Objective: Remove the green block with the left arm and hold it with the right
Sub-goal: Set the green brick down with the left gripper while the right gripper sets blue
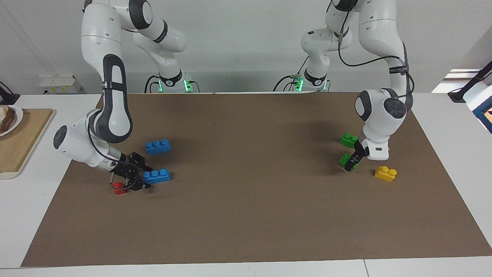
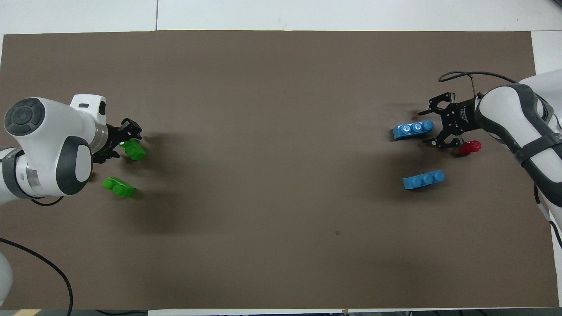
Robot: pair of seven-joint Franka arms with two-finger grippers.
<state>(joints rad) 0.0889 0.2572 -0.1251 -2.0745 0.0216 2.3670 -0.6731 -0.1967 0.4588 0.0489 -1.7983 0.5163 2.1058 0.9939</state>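
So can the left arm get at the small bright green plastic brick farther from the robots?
Probably yes: the left gripper is already down on that green brick, fingers astride it, nothing between.
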